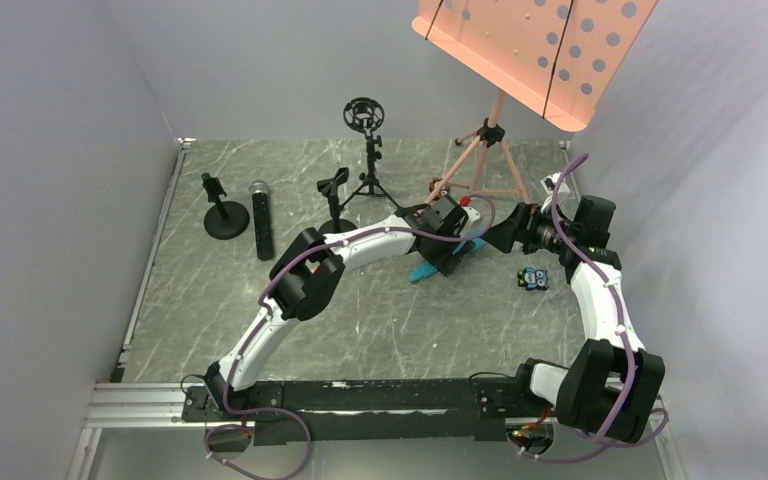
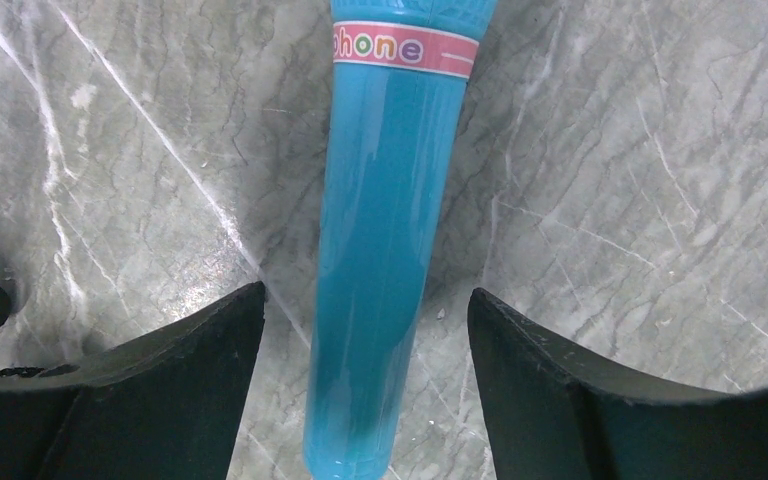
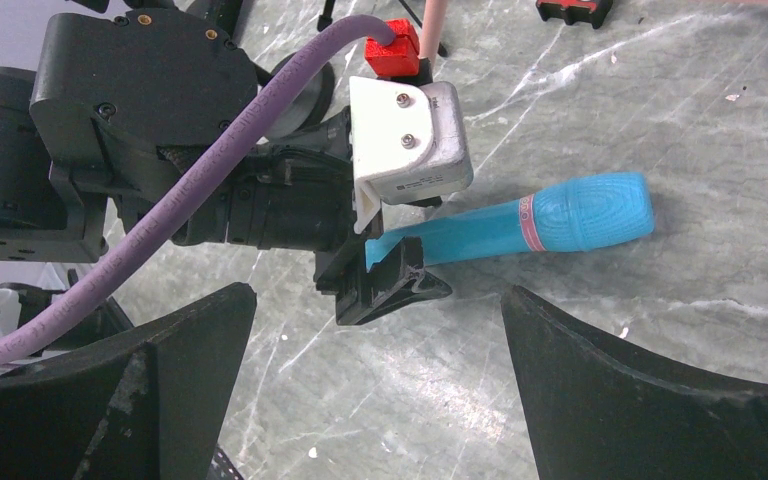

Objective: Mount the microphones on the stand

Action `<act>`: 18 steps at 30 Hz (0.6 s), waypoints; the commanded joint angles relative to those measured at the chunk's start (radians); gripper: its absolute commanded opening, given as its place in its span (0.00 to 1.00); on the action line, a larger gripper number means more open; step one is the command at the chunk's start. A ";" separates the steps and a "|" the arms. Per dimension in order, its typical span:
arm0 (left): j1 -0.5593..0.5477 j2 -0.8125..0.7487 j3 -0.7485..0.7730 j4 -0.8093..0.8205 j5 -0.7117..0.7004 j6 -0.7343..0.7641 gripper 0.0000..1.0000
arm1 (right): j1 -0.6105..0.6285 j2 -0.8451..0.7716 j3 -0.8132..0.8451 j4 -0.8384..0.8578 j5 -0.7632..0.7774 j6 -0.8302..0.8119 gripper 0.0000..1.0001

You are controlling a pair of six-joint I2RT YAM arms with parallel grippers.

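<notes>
Left gripper [image 2: 365, 292] stands spread astride the cyan microphone [image 2: 380, 230], a gap each side; right gripper [image 3: 377, 292] is wide open.

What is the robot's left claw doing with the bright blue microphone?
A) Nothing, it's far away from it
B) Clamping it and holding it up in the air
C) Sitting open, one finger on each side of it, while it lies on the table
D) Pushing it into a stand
C: in the left wrist view, the left gripper straddles the cyan microphone, with bare table showing in both gaps.
</notes>
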State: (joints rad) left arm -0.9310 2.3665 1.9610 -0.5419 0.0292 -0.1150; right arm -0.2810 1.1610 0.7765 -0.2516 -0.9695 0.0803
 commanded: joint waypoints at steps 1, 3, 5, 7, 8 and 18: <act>-0.006 -0.061 -0.010 0.007 0.006 0.022 0.78 | -0.005 -0.012 0.007 0.034 -0.009 0.011 1.00; -0.008 -0.065 -0.008 0.007 0.000 0.024 0.78 | -0.005 -0.015 0.007 0.034 -0.010 0.012 1.00; -0.009 -0.062 -0.003 -0.003 -0.017 0.026 0.78 | -0.005 -0.015 0.009 0.035 -0.011 0.012 1.00; -0.012 -0.056 0.007 -0.013 -0.025 0.025 0.78 | -0.005 -0.016 0.010 0.034 -0.012 0.013 1.00; -0.013 -0.054 0.010 -0.016 -0.026 0.025 0.78 | -0.005 -0.016 0.009 0.033 -0.012 0.013 1.00; -0.023 -0.082 -0.019 0.000 -0.026 0.033 0.78 | -0.006 -0.019 0.010 0.032 -0.009 0.013 1.00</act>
State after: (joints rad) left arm -0.9466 2.3627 1.9556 -0.5472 0.0132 -0.0940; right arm -0.2810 1.1610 0.7765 -0.2516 -0.9699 0.0826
